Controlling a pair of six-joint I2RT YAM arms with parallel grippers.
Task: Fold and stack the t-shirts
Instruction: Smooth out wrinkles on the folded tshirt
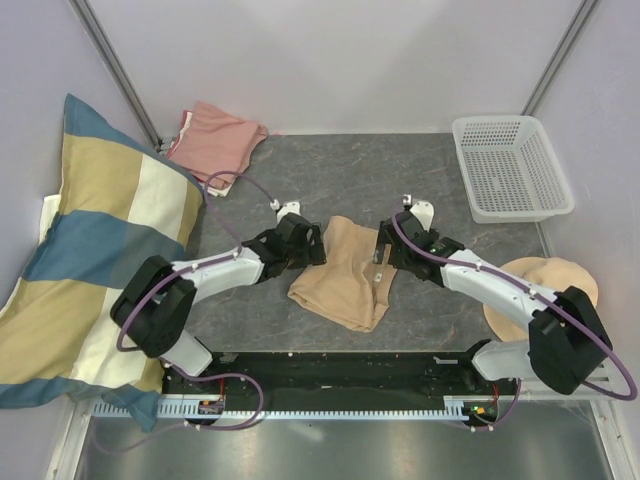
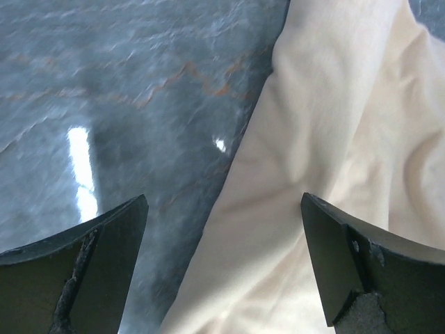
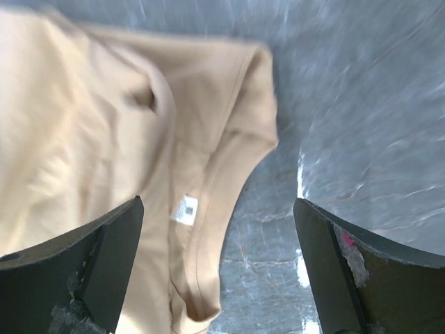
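Observation:
A tan t-shirt [image 1: 346,272] lies folded and rumpled at the middle of the grey table, between my two arms. My left gripper [image 1: 316,243] hangs open over its left edge; in the left wrist view the pale cloth [image 2: 334,139] fills the right side under the gripper [image 2: 224,209]. My right gripper [image 1: 384,250] is open over the shirt's right edge. The right wrist view shows the neck opening and a small white label [image 3: 185,209] below the gripper [image 3: 218,209]. A salmon-pink t-shirt [image 1: 215,138] lies folded at the back left corner. Neither gripper holds anything.
A big blue, yellow and cream striped pillow [image 1: 90,250] covers the left side. A white mesh basket [image 1: 510,168] stands at the back right. A round beige domed hat-like thing [image 1: 540,290] sits at the right, by my right arm.

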